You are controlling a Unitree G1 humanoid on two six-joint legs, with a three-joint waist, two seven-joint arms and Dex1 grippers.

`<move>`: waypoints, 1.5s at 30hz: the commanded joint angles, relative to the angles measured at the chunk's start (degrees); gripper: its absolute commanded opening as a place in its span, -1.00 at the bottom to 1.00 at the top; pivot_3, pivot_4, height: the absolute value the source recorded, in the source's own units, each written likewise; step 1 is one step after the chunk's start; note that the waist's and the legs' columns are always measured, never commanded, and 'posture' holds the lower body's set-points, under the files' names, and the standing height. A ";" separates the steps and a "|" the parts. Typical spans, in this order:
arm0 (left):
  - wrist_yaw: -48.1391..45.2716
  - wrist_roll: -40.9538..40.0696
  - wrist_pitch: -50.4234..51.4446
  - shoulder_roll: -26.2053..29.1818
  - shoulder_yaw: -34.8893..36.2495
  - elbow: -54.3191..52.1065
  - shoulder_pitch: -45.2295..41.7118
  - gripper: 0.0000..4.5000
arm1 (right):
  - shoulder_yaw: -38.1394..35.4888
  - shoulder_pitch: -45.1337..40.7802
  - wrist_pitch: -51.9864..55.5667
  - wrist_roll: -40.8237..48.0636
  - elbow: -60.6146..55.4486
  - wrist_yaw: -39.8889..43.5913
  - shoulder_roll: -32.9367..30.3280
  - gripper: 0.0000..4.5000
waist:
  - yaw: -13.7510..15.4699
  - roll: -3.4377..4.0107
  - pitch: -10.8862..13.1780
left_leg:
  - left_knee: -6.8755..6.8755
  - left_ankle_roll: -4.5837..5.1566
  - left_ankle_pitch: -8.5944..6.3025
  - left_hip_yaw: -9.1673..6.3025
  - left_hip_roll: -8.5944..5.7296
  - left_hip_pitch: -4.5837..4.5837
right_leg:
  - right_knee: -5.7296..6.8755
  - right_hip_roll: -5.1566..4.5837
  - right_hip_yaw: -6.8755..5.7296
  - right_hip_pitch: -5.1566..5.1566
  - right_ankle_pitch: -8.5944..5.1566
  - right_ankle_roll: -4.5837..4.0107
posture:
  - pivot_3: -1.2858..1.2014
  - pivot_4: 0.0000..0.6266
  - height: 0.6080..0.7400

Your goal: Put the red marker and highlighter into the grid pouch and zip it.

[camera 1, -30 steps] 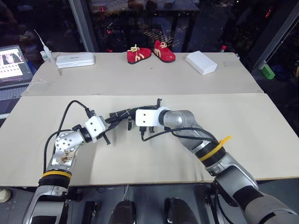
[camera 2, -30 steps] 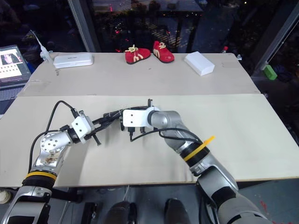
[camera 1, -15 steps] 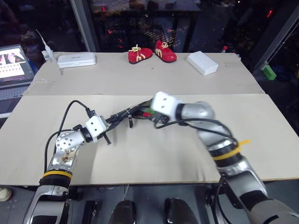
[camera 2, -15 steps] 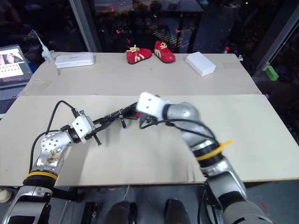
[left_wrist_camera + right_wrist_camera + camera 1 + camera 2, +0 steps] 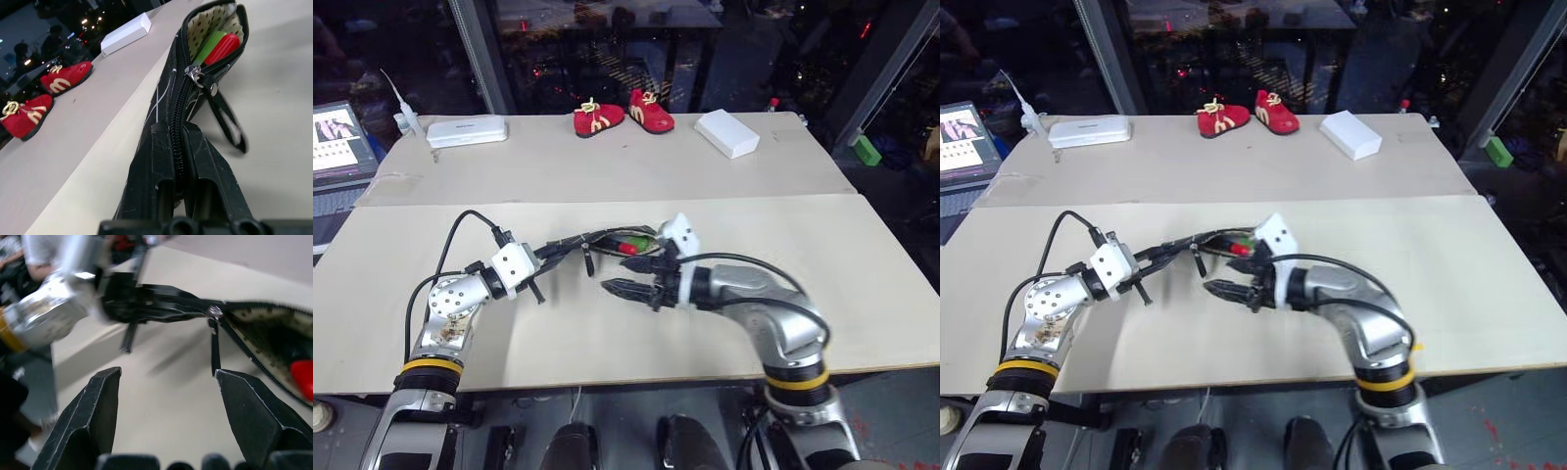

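Right hand hangs well above the surface with its two black fingers spread wide and nothing between them. It points toward the robot's left, and it sits on the near side of the grid pouch, close to it but not touching.

Left hand is clamped shut on the closed end of the pouch, holding it off the surface by the zipper seam. The pouch's long axis runs from that grip out toward the robot's right, roughly level, and the open mouth is at the far end.

Inside the mouth, the red marker and the highlighter lie side by side, with their ends showing against a dotted lining. Both items look stowed, so zipping is the step left.

Zipper pull dangles straight down from the slider, partway along the teeth. From the right hand it lies ahead, nearer one fingertip than the middle of the gap. The right hand is the free one and the nearer to it. Judgement: it must shift sideways to bracket the strap, then draw along the pouch's axis toward the open end.

Head views give the overall layout. The left wrist view shows the contents and lining. The right wrist view shows the pull's offset from the open fingers.
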 commanded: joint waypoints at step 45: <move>1.42 -0.26 -0.60 -0.93 -0.09 -1.01 -0.51 -1.00 | 0.90 -11.06 -9.38 -1.17 16.21 -6.96 0.71 -0.97 | 0.23 0.01 0.00 | 0.00 0.03 -0.01 -0.04 -0.03 -0.51 | -0.10 -0.06 -0.24 -0.19 0.05 0.10 | 0.03 -0.52 1.00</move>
